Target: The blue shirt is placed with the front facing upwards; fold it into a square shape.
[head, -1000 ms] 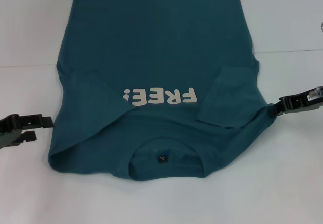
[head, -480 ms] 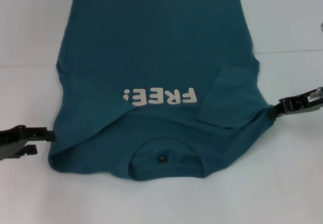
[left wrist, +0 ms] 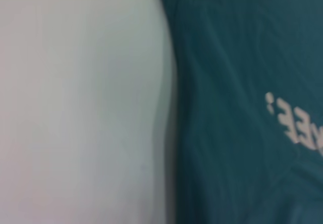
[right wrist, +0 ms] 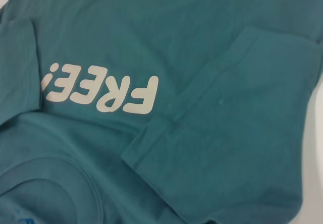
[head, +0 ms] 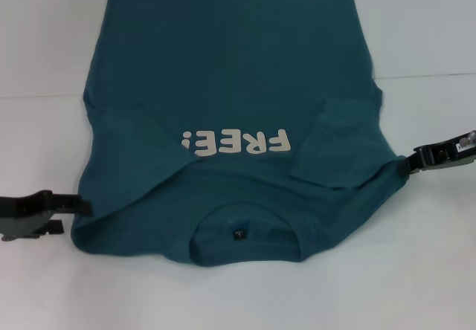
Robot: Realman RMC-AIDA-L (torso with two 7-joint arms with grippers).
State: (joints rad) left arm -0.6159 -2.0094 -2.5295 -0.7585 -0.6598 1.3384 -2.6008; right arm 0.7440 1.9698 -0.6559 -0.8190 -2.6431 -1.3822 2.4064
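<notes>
The blue shirt (head: 230, 114) lies spread across the middle of the white surface (head: 416, 270), front up, its hem toward the far edge and its collar toward the near edge. The white "FREE!" lettering (head: 236, 142) reads upside down from the robot's side, and a small dark neck tag (head: 239, 234) sits inside the collar. Both sleeves are already folded inward over the chest; the one on the right lies as a flat flap (head: 343, 140) just beside the lettering.

The left hand (head: 74, 205) is low over the surface at the shirt's left edge, near the shoulder; its dark fingers point at the cloth and reach its edge, and they are parted. The right hand (head: 411, 163) is at the shirt's right edge, its tip touching the fabric at the folded shoulder, where the cloth is drawn out to a small point; it pinches the fabric.
</notes>
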